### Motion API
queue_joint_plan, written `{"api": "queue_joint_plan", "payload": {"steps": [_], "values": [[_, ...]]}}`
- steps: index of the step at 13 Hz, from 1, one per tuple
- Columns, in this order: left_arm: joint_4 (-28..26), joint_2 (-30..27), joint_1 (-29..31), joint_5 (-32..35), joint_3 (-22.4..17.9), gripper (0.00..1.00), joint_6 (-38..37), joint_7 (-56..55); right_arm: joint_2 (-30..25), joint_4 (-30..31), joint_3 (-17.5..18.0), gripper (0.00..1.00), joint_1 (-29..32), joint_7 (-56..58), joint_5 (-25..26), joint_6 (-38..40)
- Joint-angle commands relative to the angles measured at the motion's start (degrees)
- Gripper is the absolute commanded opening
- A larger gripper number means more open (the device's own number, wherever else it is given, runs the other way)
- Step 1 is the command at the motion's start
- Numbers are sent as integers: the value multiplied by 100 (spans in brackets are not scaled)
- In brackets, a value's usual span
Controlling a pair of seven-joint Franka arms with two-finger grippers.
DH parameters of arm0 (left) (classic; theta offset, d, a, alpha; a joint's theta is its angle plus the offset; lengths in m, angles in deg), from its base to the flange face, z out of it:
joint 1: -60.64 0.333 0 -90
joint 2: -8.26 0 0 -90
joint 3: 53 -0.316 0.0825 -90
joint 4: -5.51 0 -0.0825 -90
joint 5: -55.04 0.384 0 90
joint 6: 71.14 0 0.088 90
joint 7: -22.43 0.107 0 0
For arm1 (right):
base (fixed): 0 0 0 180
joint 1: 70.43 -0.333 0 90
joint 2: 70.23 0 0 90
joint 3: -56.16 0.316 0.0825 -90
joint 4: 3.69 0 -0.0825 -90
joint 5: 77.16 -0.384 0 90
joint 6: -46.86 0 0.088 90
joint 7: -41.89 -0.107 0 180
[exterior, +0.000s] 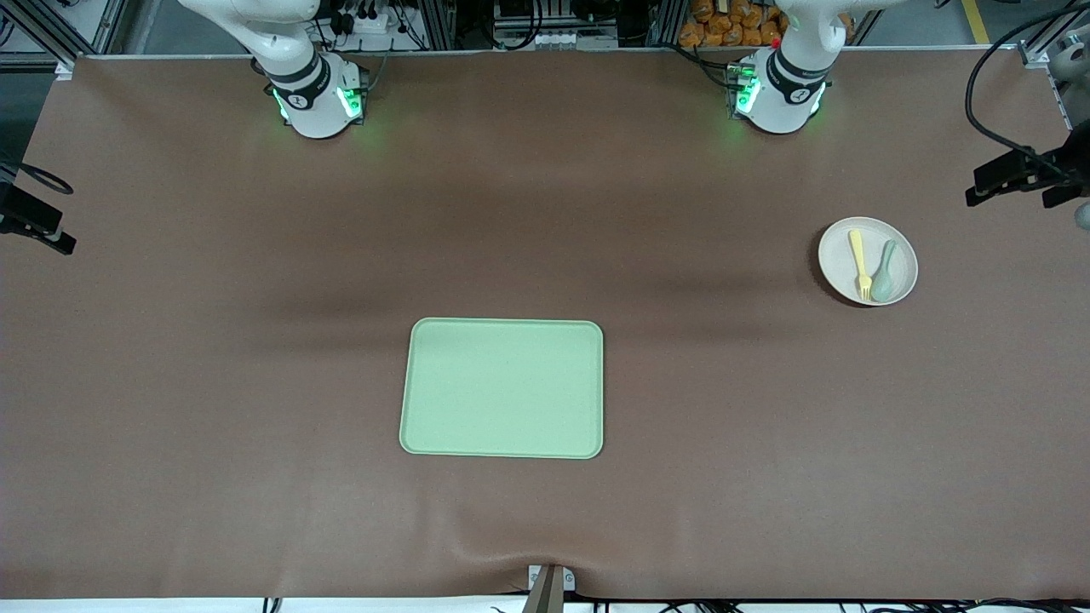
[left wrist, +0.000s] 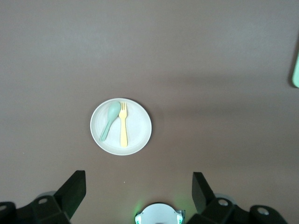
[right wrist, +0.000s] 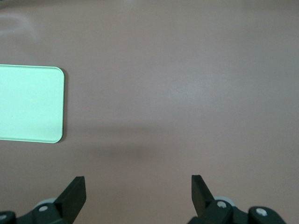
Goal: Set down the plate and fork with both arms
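The pale plate (exterior: 839,255) lies on the table toward the left arm's end. On it lie the yellow fork (exterior: 860,264) and a grey-green spoon (exterior: 886,271), side by side. In the left wrist view the plate (left wrist: 138,128), the fork (left wrist: 123,128) and the spoon (left wrist: 110,120) show well below my left gripper (left wrist: 138,186), which is open, empty and high over the table. My right gripper (right wrist: 138,186) is open and empty, high over bare table beside the green tray (right wrist: 30,102). Both grippers show at the sides of the front view.
The light-green tray (exterior: 502,387) lies empty at mid-table, nearer to the front camera than the plate. Its edge also shows in the left wrist view (left wrist: 296,70). The arm bases (exterior: 315,94) (exterior: 779,94) stand along the table's back edge. My black grippers (exterior: 1018,174) stick in at the table's ends.
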Motion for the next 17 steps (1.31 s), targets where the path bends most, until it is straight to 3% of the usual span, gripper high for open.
{"api": "queue_joint_plan", "payload": {"steps": [1, 6, 11, 17], "values": [[-290, 112, 300, -21, 9, 100, 28, 40, 61, -117, 73, 100, 125, 20, -95, 24], [-396, 1034, 1029, 250, 18, 100, 213, 460, 61, -117, 73, 100, 134, 20, -95, 24], [-510, 1571, 1716, 322, 18, 100, 503, 1489, 61, -117, 73, 100, 143, 20, -95, 33], [-1677, 1651, 1910, 725, 18, 100, 1397, 1974, 61, -117, 73, 100, 143, 20, -95, 24]]}}
